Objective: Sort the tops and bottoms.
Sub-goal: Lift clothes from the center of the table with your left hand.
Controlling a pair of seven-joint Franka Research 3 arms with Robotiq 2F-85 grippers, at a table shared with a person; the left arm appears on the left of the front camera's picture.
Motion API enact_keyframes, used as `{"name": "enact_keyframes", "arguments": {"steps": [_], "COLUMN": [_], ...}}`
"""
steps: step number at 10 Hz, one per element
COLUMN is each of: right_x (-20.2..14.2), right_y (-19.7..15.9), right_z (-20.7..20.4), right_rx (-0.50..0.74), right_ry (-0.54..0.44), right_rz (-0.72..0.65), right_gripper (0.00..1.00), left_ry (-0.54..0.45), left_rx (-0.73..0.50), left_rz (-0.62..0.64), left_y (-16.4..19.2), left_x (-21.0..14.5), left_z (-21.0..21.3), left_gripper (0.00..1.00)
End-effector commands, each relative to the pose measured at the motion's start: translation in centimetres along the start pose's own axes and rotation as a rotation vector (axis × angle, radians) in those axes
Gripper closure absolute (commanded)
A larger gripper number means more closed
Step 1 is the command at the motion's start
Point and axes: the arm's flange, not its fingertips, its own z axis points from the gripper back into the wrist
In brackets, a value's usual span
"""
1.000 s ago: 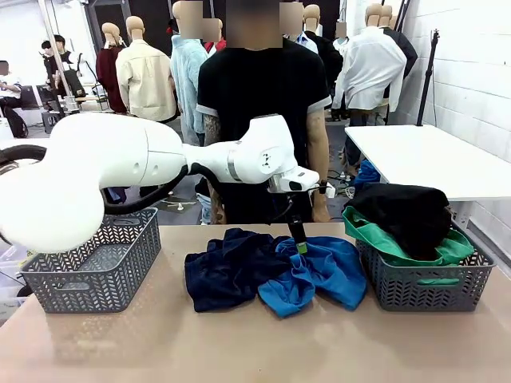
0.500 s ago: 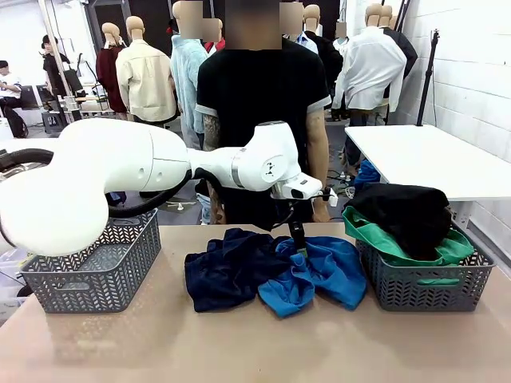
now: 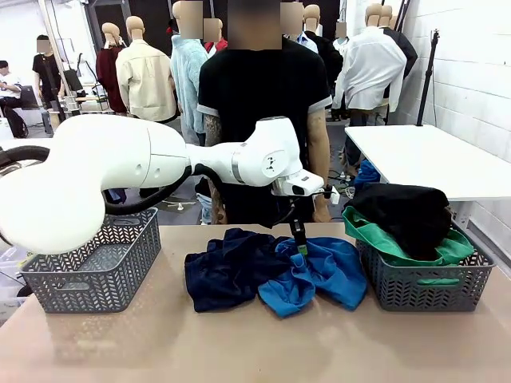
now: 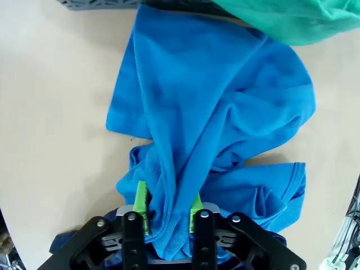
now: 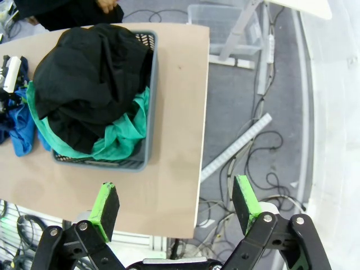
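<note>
Left end effector (image 4: 167, 199) stands straight down on the far edge of the bright blue garment (image 3: 319, 271), green pads (image 4: 140, 197) pinching a raised fold that runs lengthwise between them. The rest of the cloth spreads near and right on the bench (image 3: 160, 343), touching the navy garment (image 3: 227, 271) at its left. Right end effector (image 5: 175, 205) hangs open beyond the right basket (image 5: 151, 101), so the left arm is nearer. Against a second ago, the fingers sit slightly lower, pads drawn in.
</note>
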Motion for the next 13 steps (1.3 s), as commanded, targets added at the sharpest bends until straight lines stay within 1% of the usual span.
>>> {"name": "enact_keyframes", "arguments": {"steps": [1,4,7,8,9,10,11,12,13], "right_x": [0.0,0.0,0.0,0.0,0.0,0.0,0.0,0.0,0.0], "right_y": [-0.1,-0.1,-0.1,-0.1,-0.1,-0.1,-0.1,-0.1,-0.1], "right_z": [0.0,0.0,0.0,0.0,0.0,0.0,0.0,0.0,0.0], "right_rx": [0.01,0.01,0.01,0.01,0.01,0.01,0.01,0.01,0.01], "right_ry": [0.006,0.006,0.006,0.006,0.006,0.006,0.006,0.006,0.006], "right_rz": [0.005,0.005,0.005,0.005,0.005,0.005,0.005,0.005,0.005], "right_gripper": [0.0,0.0,0.0,0.0,0.0,0.0,0.0,0.0,0.0], "left_ry": [-0.01,-0.019,-0.035,-0.049,-0.042,-0.03,-0.012,-0.001,-0.039], "left_rx": [-0.047,-0.055,-0.043,-0.036,-0.002,0.039,0.084,0.079,0.102], "left_rz": [-0.008,0.01,0.044,0.059,0.133,0.134,0.129,0.147,0.127], "left_y": [-0.9,-1.0,-2.0,-2.6,-3.4,-4.1,-5.8,-7.8,-9.9], "left_x": [-0.1,-0.1,0.3,0.5,0.7,0.6,0.2,-0.5,-1.2], "left_z": [0.8,0.7,2.2,3.8,5.8,7.8,11.0,14.4,17.8], "left_gripper": [1.0,1.0,1.0,1.0,1.0,1.0,1.0,1.0,1.0]}}
